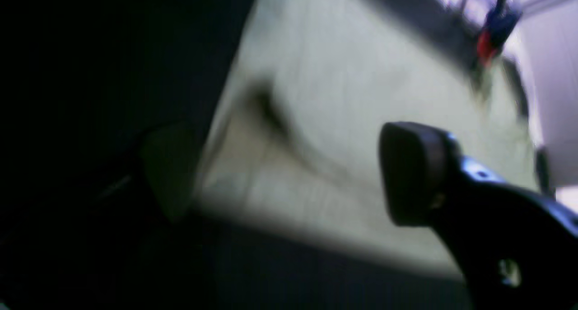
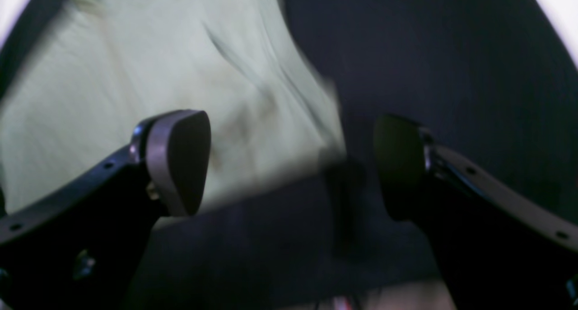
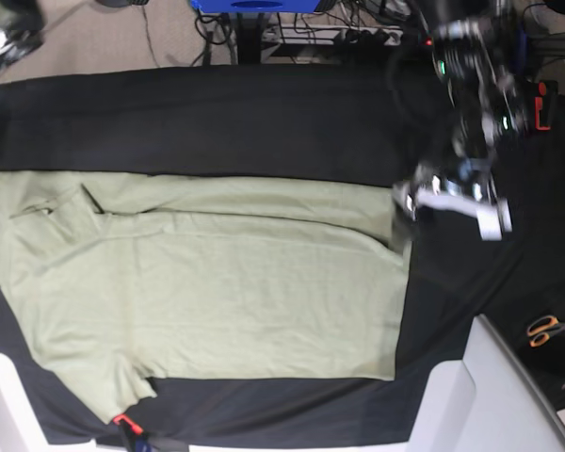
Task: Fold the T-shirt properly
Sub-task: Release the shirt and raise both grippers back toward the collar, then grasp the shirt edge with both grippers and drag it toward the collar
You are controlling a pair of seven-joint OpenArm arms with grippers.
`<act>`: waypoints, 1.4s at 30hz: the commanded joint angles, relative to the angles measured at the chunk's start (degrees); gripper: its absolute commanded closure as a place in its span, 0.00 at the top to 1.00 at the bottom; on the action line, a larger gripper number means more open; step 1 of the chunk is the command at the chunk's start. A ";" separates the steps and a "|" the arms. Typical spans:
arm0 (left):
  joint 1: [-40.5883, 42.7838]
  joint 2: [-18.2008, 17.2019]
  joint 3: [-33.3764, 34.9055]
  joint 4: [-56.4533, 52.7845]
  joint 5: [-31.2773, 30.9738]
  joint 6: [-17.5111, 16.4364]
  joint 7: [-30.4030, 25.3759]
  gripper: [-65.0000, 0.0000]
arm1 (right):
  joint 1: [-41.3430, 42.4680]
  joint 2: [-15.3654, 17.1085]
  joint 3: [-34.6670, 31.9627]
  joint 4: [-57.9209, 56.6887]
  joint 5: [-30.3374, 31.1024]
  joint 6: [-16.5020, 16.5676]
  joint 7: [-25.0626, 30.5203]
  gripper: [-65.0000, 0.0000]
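The pale sage-green T-shirt (image 3: 207, 282) lies partly folded on the black table cloth (image 3: 264, 122), with its sleeves at the left of the base view. My left gripper (image 3: 402, 217) is at the shirt's right edge. In the left wrist view my left gripper (image 1: 284, 174) is open, with the shirt's edge (image 1: 343, 97) between its fingers. My right gripper (image 2: 289, 165) is open and empty above a corner of the shirt (image 2: 135, 66) and the black cloth. It does not show clearly in the base view. Both wrist views are blurred.
Orange-handled scissors (image 3: 546, 330) lie at the right. A pale grey surface (image 3: 480, 395) stands at the bottom right corner. A small red-and-blue item (image 3: 122, 422) sits at the cloth's near edge by the sleeve. Cables and a blue object (image 3: 254, 8) are behind the table.
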 commanded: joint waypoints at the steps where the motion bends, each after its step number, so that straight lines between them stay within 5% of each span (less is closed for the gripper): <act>1: 1.06 -1.34 -0.37 1.21 -1.61 -0.52 -1.67 0.79 | -0.24 -0.04 0.87 1.41 1.44 0.45 0.81 0.81; 5: 5.81 -1.78 -0.46 1.30 -1.78 -0.52 -1.67 0.62 | -3.40 -4.00 1.48 1.15 1.44 0.45 4.68 0.81; 9: 7.92 -2.05 -0.37 1.21 -1.87 -0.52 -1.58 0.58 | -3.58 -4.53 0.78 -8.00 1.53 0.45 11.19 0.81; 16: 8.88 -2.13 -0.37 1.47 -1.87 -0.60 -1.49 0.59 | 0.20 2.51 0.69 -31.12 1.61 0.45 20.59 0.81; 21: 9.32 -2.13 -0.37 1.12 -1.52 -0.60 -1.49 0.59 | 2.05 4.35 0.69 -38.33 1.70 0.45 24.90 0.80; 24: 9.15 -2.05 -0.29 0.94 -1.70 -0.60 -1.49 0.59 | 2.84 4.35 0.69 -38.59 1.70 0.45 24.90 0.68; 28: 7.74 -2.13 -0.29 -1.69 -1.87 -0.60 -1.49 0.60 | 3.19 4.18 0.69 -38.85 1.61 0.45 24.55 0.26; 31: 6.33 -2.13 -0.29 -4.24 -1.96 -0.60 -1.49 0.71 | 3.19 4.00 0.69 -38.85 1.61 0.45 23.23 0.00; 36: 3.52 -1.87 -0.29 -7.50 -1.96 -0.60 -1.58 1.00 | 3.19 3.91 0.69 -38.85 1.61 0.45 21.56 0.00; 42: -1.93 -1.78 -0.29 -13.56 -1.78 -0.60 -1.76 1.00 | 3.02 3.91 0.69 -38.85 1.53 0.45 21.56 0.00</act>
